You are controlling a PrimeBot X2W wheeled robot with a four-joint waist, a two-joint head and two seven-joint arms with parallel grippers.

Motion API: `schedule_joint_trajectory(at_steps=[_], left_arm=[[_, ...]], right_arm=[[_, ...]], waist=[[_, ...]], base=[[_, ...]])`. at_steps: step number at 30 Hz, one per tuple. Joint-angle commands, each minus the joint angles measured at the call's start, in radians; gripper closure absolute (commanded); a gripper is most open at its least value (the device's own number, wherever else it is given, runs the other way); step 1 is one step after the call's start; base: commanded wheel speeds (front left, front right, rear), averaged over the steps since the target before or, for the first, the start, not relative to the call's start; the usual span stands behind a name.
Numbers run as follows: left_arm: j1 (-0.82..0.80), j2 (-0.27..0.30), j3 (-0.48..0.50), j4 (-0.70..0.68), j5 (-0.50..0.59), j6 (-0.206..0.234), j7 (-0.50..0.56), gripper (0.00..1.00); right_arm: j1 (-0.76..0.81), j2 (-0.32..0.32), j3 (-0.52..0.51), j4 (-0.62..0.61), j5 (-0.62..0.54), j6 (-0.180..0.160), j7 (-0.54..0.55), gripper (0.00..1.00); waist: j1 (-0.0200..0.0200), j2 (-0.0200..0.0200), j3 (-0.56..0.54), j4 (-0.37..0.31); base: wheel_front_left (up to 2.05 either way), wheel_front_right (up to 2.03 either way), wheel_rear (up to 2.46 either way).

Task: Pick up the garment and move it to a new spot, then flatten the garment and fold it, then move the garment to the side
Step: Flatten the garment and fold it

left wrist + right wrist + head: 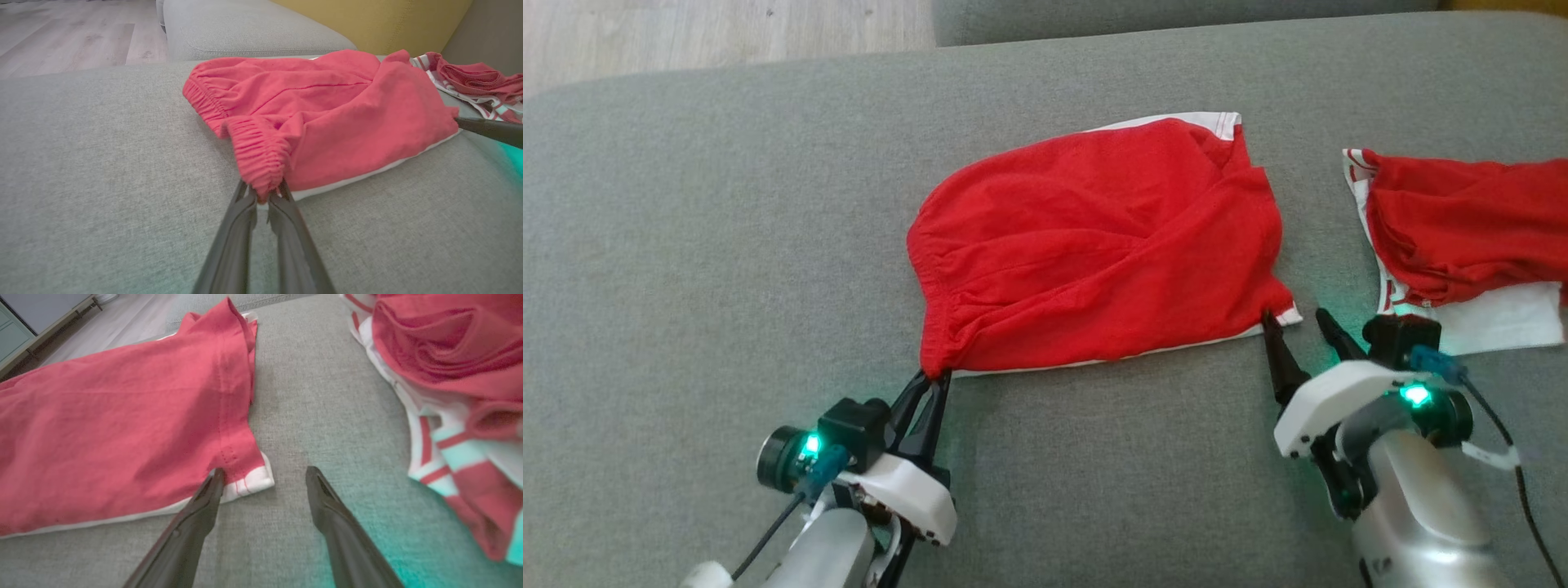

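Observation:
The garment (1094, 245) is a pair of red shorts with white trim, lying roughly flat on the grey sofa cushion (727, 245). My left gripper (934, 377) is shut on the garment's near left corner, pinching the gathered elastic waistband (261, 163). In the left wrist view that gripper (263, 196) has red cloth bunched between its tips. My right gripper (1294, 320) stands open at the garment's near right corner. Its left fingertip (216, 477) touches the white-trimmed corner (249, 484) of the garment (122, 437), and that corner lies between the fingers.
A second red and white garment (1462, 237) lies crumpled at the right of the cushion, close to my right gripper. Another grey cushion (1176, 16) sits behind, with wooden floor (686, 33) at the far left. A yellow surface (367, 20) rises behind the sofa.

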Motion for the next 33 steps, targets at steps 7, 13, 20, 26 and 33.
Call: schedule_joint_trajectory(at_steps=[7,13,20,26,33], left_arm=[[-0.045,0.018,0.018,-0.039,0.002,0.006,0.0,1.0],[-0.044,0.025,0.019,-0.037,-0.004,0.015,0.008,1.0],[-0.046,0.032,0.021,-0.033,-0.011,0.025,0.014,1.0],[-0.054,0.053,0.028,-0.048,-0.014,0.033,0.016,1.0],[-0.133,0.107,0.041,-0.127,-0.012,0.021,0.066,1.0]], right_arm=[[-0.077,-0.001,0.06,0.099,0.002,-0.001,-0.033,0.0],[-0.098,-0.001,0.116,0.144,-0.003,-0.001,-0.045,0.8],[-0.107,-0.001,0.139,0.134,0.001,-0.001,-0.085,1.0],[-0.12,-0.001,0.134,0.051,0.014,-0.001,-0.129,1.0],[-0.16,-0.029,0.132,-0.194,0.031,-0.001,-0.078,1.0]], waist=[[0.0,0.0,-0.001,0.006],[0.0,0.0,-0.007,-0.001],[0.0,0.0,-0.016,-0.005],[0.0,0.0,-0.034,-0.014],[0.0,0.0,-0.088,-0.029]], base=[[0.0,0.0,0.0],[0.0,0.0,0.0],[0.0,0.0,0.0],[0.0,0.0,0.0],[0.0,0.0,0.0]])
